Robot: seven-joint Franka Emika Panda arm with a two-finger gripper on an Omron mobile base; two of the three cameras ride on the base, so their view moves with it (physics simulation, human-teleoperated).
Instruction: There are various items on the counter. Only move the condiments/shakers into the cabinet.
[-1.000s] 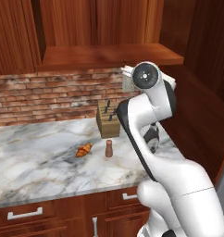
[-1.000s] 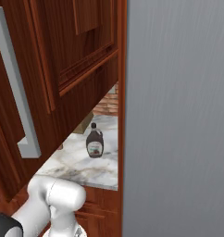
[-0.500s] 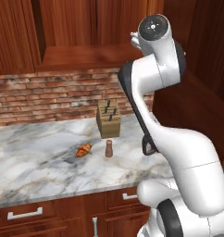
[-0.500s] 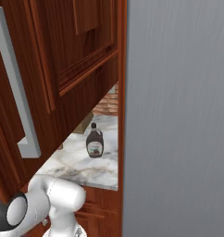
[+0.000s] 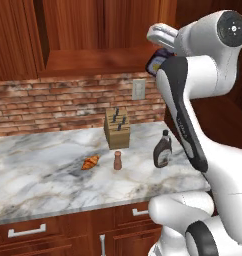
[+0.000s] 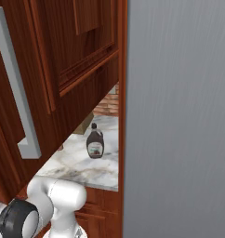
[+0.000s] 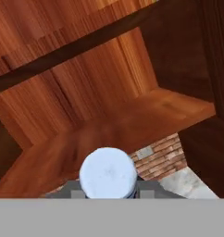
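Hand view: jaws pinching the small dark-blue bottle [image 7: 108, 173], white round cap foremost, before the cabinet [image 7: 132, 125] shelf.

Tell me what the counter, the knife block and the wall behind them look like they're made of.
The counter looks like polished marble: white-grey with brownish veins. The knife block appears to be pale, matte wood, tan with dark handles in it. The wall looks like rough red-brown brick with lighter mortar lines.
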